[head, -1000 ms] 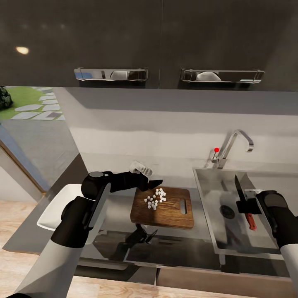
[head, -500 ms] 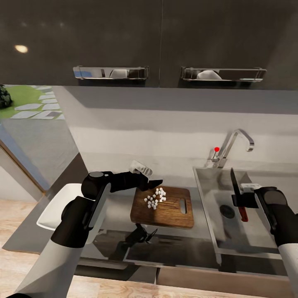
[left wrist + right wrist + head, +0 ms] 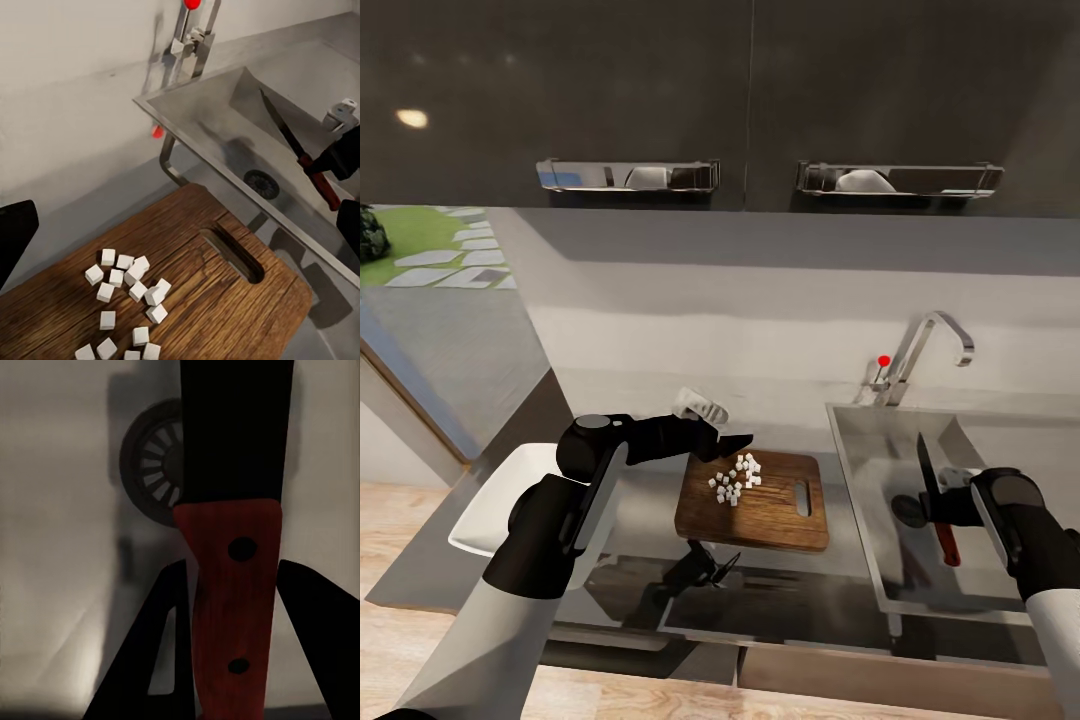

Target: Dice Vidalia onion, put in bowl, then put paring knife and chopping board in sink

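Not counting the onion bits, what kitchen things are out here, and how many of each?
Knife: 1
Board: 1
Bowl: 1
Sink: 1
Tap: 1
Total: 5

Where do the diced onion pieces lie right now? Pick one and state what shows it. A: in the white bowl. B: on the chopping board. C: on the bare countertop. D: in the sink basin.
B: the white onion cubes sit clustered on the chopping board, beside its handle slot, while the bowl holds none.
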